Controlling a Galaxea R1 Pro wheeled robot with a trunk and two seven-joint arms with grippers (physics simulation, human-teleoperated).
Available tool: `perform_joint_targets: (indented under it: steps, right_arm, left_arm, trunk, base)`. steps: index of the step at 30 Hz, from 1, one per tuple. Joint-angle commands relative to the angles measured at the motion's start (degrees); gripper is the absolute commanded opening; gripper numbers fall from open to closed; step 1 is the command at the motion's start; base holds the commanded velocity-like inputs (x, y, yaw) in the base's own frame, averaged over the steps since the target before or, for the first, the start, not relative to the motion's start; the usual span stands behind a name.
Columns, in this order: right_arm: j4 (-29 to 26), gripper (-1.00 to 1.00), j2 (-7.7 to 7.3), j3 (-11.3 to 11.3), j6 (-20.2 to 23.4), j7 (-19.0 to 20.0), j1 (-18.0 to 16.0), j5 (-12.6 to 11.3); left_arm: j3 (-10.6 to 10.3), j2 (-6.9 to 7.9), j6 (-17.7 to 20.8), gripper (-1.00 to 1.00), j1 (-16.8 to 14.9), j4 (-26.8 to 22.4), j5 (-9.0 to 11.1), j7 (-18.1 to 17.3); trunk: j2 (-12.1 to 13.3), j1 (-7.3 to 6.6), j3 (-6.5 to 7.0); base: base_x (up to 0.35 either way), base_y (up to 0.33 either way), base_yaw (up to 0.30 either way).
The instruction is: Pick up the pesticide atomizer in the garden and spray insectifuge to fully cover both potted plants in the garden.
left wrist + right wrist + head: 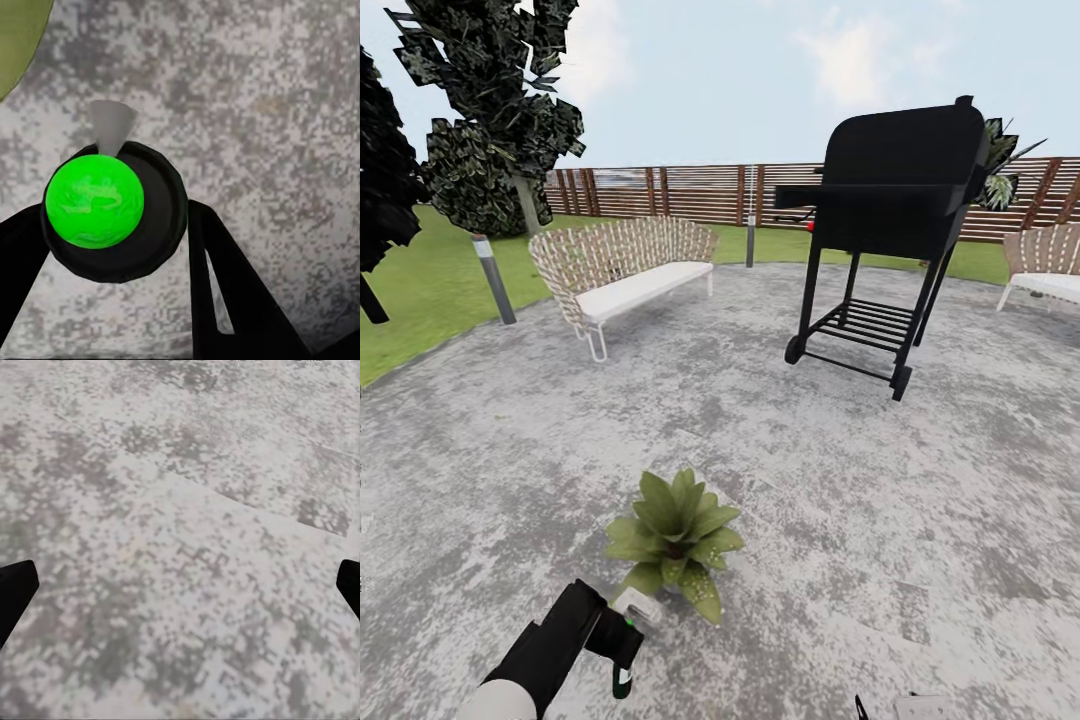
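Note:
One potted plant (675,540), a rosette of broad green leaves, stands on the grey stone patio (880,520) just ahead of me. Its near leaf looks faintly dotted with pale specks. My left gripper (622,648) is shut on the pesticide atomizer (632,615) right beside the plant's near side. In the left wrist view the atomizer (112,206) shows a bright green cap, a dark round body and a white nozzle. Black fingers (229,289) hold it on both sides, and a leaf (19,37) edges into the corner. My right gripper (180,585) hangs open over bare stone.
A black wheeled grill (890,230) stands on the patio at the back right. A wicker bench (625,265) is at the back left and another wicker seat (1045,265) at the far right. A bollard lamp (493,278), lawn, trees and the slat fence (680,192) ring the patio.

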Motion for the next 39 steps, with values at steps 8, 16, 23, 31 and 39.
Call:
perform_joint_targets:
  steps: [8, 16, 23, 31, 39]
  right_arm:
    - [0.0, 1.00, -0.01, -0.4, -0.2, -0.1, 0.0, 0.5]
    - [0.0, 1.00, 0.04, -0.4, -0.2, -0.1, 0.0, 0.4]
    - [0.0, 1.00, 0.04, -0.4, -0.2, -0.1, 0.0, 0.4]
    - [0.0, 1.00, 0.04, -0.3, -0.2, -0.1, 0.0, 0.4]
    - [0.0, 1.00, 0.11, -0.3, -0.2, -0.1, 0.0, 0.5]
  left_arm:
    - [1.8, 0.27, 0.0, -1.00, 0.0, -0.1, -0.4, -0.5]
    - [1.7, 0.30, 0.0, -1.00, 0.0, -0.1, -0.6, -0.5]
    - [1.4, 0.47, -0.1, -1.00, 0.1, 0.7, -1.1, -0.4]
    - [1.6, 1.78, 0.2, -1.00, 0.2, 0.8, -1.2, -0.4]
    - [1.2, 2.40, 0.2, -1.00, 0.1, 0.7, -1.2, -0.4]
  trunk:
    - [0.0, -0.02, -0.05]
    - [0.0, -0.02, -0.05]
    - [0.0, -0.02, -0.05]
    - [0.0, -0.02, -0.05]
    - [0.0, -0.02, -0.05]
  base:
    - [0.042, 0.285, 0.000]
    - [0.068, 0.297, 0.000]
    - [0.001, 0.029, -0.125]
    - [0.000, 0.012, -0.186]
    - [-0.007, 0.261, -0.007]
